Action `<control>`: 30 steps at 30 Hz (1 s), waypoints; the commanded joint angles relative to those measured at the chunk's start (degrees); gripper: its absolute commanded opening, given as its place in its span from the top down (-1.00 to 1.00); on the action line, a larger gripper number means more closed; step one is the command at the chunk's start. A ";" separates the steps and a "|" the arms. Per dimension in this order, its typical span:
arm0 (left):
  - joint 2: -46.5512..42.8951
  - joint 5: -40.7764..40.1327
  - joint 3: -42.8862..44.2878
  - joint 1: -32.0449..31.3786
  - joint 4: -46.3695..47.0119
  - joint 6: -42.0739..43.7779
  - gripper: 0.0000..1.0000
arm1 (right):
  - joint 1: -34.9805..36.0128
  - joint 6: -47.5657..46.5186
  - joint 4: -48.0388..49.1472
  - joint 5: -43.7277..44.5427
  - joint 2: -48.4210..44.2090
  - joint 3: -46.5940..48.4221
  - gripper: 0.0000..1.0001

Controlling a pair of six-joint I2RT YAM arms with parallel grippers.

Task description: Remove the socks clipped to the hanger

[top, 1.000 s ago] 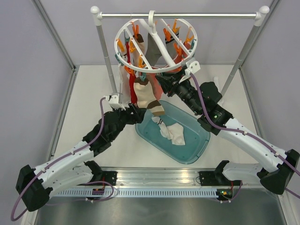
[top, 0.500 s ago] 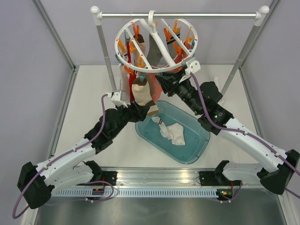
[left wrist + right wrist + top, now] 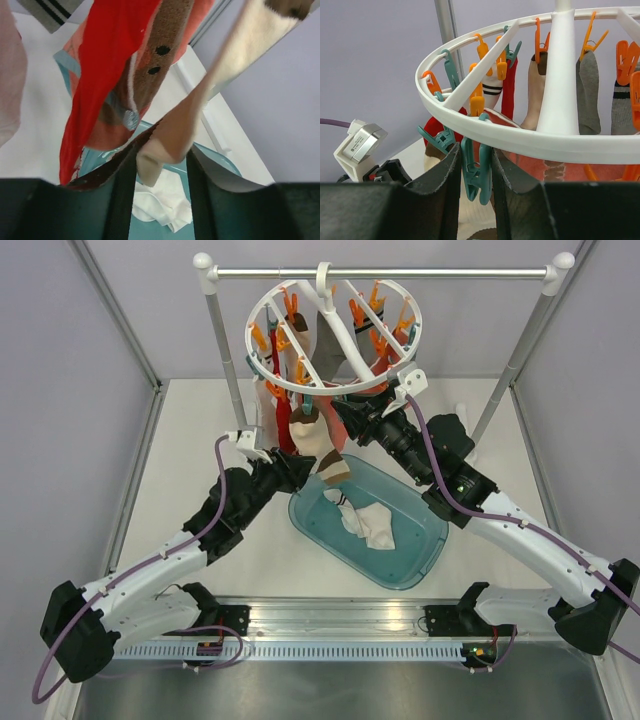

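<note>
Left wrist view: left gripper (image 3: 161, 152) pinches edge of beige sock (image 3: 175, 127).
Right wrist view: right gripper (image 3: 474, 155) squeezes teal clip (image 3: 472, 177) on hanger (image 3: 520, 139) rim.
Top view: both grips hard to see beneath hanger.

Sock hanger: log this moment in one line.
left jaws: around beige fabric sock edge | right jaws: pinching teal plastic clip

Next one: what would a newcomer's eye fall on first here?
The white hanger, bristling with orange and teal clips and socks, hangs from the rail at top centre. Below it, a beige sock sits between the fingers of the left gripper, while the right gripper pinches a teal clip on its rim. A teal tub underneath holds a white sock.
</note>
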 commanded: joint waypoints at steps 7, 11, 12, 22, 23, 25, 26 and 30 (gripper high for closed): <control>-0.55 6.92 0.25 0.27 6.37 3.03 0.95 | 0.12 0.54 -0.01 1.60 -2.99 0.22 0.60; -1.34 8.41 -0.01 0.09 5.49 2.33 0.95 | 0.12 1.16 -0.71 2.65 -5.27 -1.71 0.15; -1.51 9.28 -0.01 0.18 5.31 2.24 0.95 | 0.13 1.33 -0.89 2.57 -5.80 -2.93 -0.02; -2.04 13.33 0.95 0.09 2.94 0.75 0.95 | 0.13 0.19 2.44 -10.61 -9.77 -11.12 -0.41; -2.13 13.94 1.13 0.09 2.76 0.66 0.95 | 0.04 0.45 3.41 -11.84 -9.24 -10.86 -0.43; -2.39 14.48 1.39 0.01 2.15 0.39 0.95 | 0.12 0.72 4.55 -15.27 -7.92 -10.59 -0.43; -2.57 15.17 1.65 0.09 1.97 0.30 0.95 | 0.13 1.24 6.73 -15.80 -7.39 -10.77 -0.43; -3.36 16.94 2.18 0.01 0.74 -0.31 0.95 | 0.13 1.33 9.83 -16.85 -4.40 -9.54 -0.45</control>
